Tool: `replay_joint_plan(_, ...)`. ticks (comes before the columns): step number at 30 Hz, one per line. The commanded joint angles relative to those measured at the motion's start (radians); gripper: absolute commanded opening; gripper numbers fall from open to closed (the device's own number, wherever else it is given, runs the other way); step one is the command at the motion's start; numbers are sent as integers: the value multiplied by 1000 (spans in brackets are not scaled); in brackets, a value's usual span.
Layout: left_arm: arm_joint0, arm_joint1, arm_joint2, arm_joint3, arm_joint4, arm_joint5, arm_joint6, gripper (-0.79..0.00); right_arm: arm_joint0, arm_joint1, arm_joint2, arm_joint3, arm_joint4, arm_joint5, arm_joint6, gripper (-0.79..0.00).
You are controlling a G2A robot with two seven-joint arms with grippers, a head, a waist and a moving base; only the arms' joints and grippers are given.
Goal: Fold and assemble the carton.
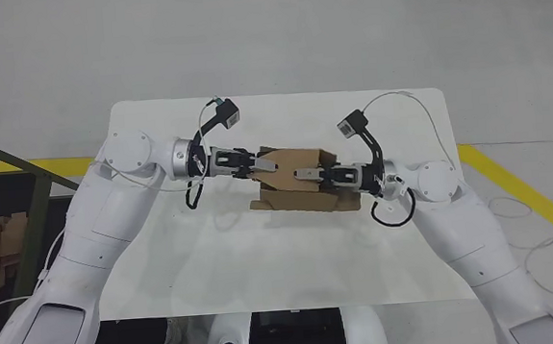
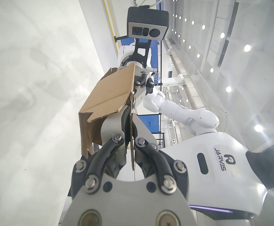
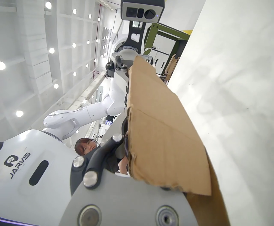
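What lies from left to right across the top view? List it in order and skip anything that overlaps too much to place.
Green frame → left arm's camera → carton → right arm's camera → yellow stripe right of the table.

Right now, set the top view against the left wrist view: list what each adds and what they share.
Top view adds: the white table in outline, with both arms meeting over it from opposite sides. Left wrist view adds: the left claw up close, its fingers pinched on a panel edge, and ceiling lights behind. Shared: the brown carton and the right claw at its far end.
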Motion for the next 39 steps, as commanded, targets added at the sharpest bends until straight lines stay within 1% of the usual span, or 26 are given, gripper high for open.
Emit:
replay_joint_plan(1,-1,1,-2,2,-3,7,-9,0,-1,1,1,0,-14,16,-12,-785)
replay_joint_plan(11,0,3,-19,12,-58,14,-36,0,-10,3,2,-18,-87,68,-56,-785)
replay_joint_plan(20,1,3,-35,-20,-114,30,-41,0,-16,1,-8,-34,-117,91,-77,-785)
replay_joint_plan(25,-14,-2,-16,-41,-117,42,-33,0,-15,-2,-13,-36,-112,96,-83,-785)
replay_joint_plan(32,-46,-15,31,-67,-99,61,-3,0,-25,-4,-15,-67,-104,99,-90,-785)
replay_joint_plan(39,-62,-21,60,-85,-50,51,17,0,-47,1,3,-104,-107,99,-90,-785)
